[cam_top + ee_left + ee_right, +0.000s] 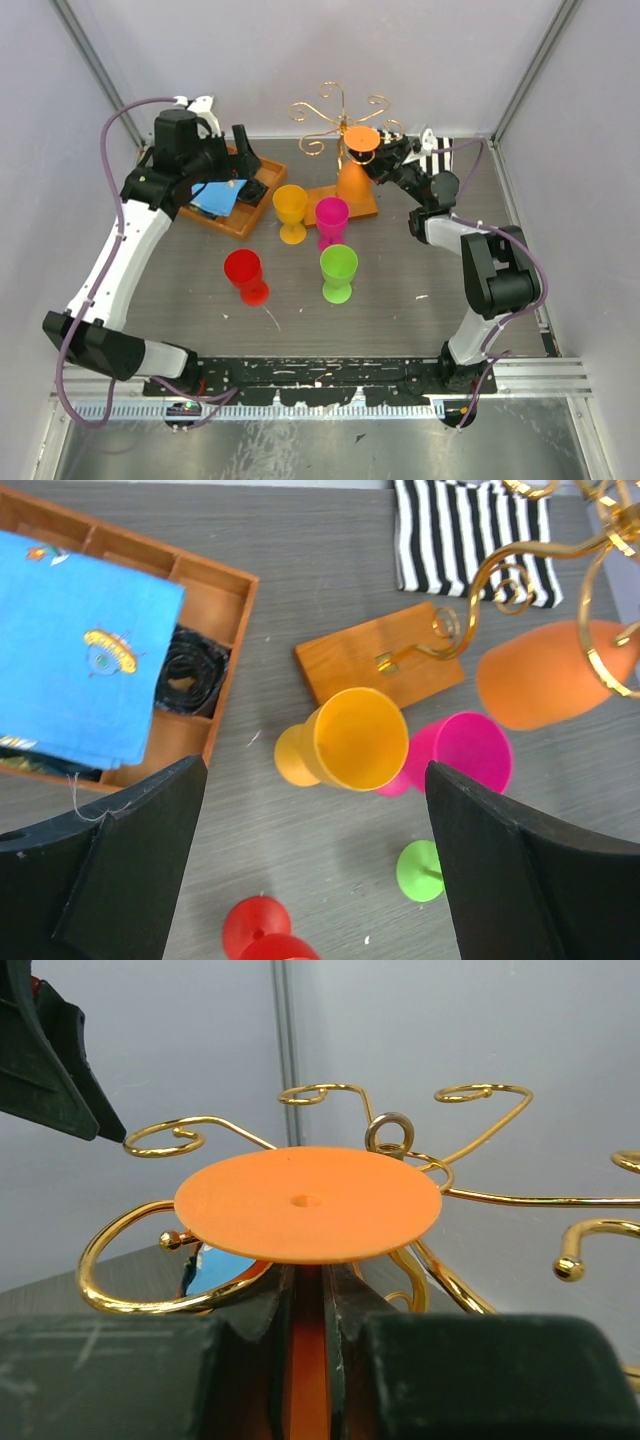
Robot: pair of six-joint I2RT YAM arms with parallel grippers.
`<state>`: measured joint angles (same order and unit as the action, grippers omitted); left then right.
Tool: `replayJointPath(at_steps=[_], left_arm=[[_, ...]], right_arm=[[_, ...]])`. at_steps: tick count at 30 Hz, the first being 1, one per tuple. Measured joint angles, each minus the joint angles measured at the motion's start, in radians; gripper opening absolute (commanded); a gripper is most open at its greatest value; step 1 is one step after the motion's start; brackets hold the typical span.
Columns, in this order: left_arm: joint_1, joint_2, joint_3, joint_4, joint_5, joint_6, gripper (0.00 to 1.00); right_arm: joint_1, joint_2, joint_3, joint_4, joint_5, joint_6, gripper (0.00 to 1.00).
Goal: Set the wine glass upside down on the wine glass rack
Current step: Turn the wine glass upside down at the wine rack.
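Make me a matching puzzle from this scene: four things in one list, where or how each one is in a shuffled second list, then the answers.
Things
1. orange wine glass
2. blue cloth
3. green wine glass
4. left pincer

Places or states
A. open, holding nothing
B. upside down, stem gripped by the right pincer, at the wine glass rack
C. standing upright on the table
D. lying in the wooden tray

Pairs: 1-B, 2-D, 3-C, 4-A
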<state>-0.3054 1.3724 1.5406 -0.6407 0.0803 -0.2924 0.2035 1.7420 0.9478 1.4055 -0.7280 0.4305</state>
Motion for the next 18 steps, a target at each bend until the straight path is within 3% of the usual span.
replayJointPath(at_steps=[8, 18], left_arm=[[-0.038, 0.089, 0.103, 0.027, 0.035, -0.026, 0.98], [-0.043, 0.110, 0.101, 0.035, 0.043, -0.016, 0.98]], right_arm=[[0.040, -0.013, -0.026, -0.032, 0.115, -0.092, 0.12], [0.052, -0.017, -0.058, 0.003, 0.143, -0.129, 0.22]])
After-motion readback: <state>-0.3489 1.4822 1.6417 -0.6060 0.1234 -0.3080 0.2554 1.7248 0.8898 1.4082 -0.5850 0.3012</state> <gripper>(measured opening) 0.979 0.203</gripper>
